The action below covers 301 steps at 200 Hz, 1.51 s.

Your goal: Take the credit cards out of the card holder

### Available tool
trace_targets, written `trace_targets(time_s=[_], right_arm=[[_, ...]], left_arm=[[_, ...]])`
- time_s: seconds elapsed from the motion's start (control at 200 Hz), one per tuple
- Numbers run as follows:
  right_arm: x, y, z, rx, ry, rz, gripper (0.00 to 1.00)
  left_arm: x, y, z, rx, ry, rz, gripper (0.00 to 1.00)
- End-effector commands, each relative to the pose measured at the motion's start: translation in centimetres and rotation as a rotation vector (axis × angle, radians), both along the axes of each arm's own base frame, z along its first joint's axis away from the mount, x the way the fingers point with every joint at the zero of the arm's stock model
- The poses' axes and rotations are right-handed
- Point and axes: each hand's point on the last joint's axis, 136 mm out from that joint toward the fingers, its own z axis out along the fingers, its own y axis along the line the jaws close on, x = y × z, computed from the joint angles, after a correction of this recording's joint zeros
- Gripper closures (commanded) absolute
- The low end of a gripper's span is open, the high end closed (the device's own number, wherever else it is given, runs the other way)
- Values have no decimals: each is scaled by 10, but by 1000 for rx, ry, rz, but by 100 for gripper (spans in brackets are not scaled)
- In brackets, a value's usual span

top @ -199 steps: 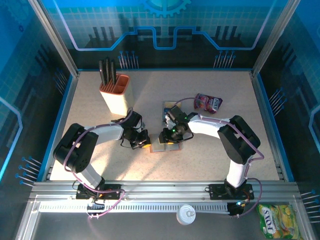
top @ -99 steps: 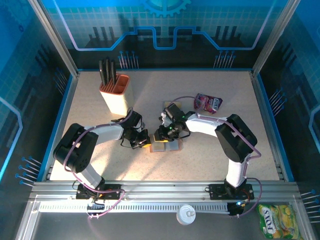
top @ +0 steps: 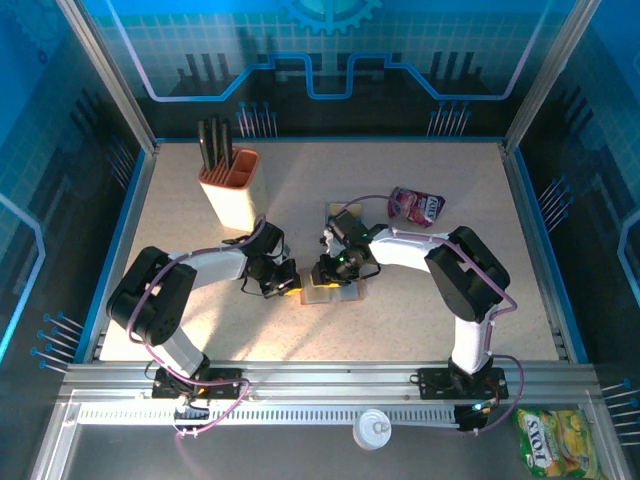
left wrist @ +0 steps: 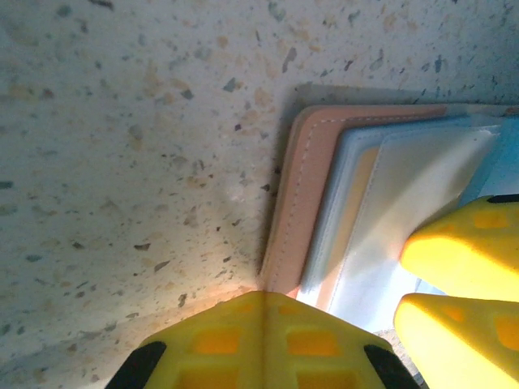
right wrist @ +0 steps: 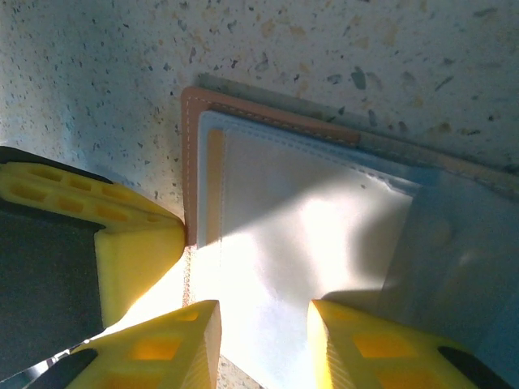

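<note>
Both arms reach in low from their bases and meet at the middle of the surface [top: 420,300], wrists tipped down. The card holder [right wrist: 300,219] lies there open and flat, its grey-blue pockets facing up. The edge of a yellow-tan card [right wrist: 214,186] shows along the outer pocket.

The left claw [left wrist: 263,301] has its two yellow fingers pressed together, and its tip touches the brown leather edge of the card holder. The right claw [right wrist: 263,328] hovers over the pocket with its fingers parted and nothing between them.

Compared with a second ago, the right arm's elbow has swung a little to the left and its claw has shifted slightly across the card holder. The left arm keeps the same pose. The card holder lies in about the same spot.
</note>
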Motion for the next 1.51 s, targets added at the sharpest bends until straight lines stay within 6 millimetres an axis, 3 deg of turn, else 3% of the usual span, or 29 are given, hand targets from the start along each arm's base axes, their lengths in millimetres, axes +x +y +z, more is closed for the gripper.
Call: trace_targets(time_s=[0.0, 0.33, 0.67, 0.93, 1.201, 1.501], right_arm=[[-4, -15, -1, -33, -1, -10, 64], [-1, -13, 4, 78, 18, -19, 64], [-1, -19, -5, 155, 49, -47, 66], [0, -23, -11, 233, 76, -75, 68], [0, -29, -16, 281, 105, -100, 69], [-1, -30, -18, 288, 114, -104, 70]], left_arm=[[1, 6, 3, 26, -5, -6, 99], [6, 4, 10, 20, -19, -5, 99], [14, -4, 30, -35, -46, 12, 99], [22, -25, 44, -174, -57, 54, 85], [23, -39, 35, -208, -43, 52, 74], [21, -44, 21, -192, -24, 45, 70]])
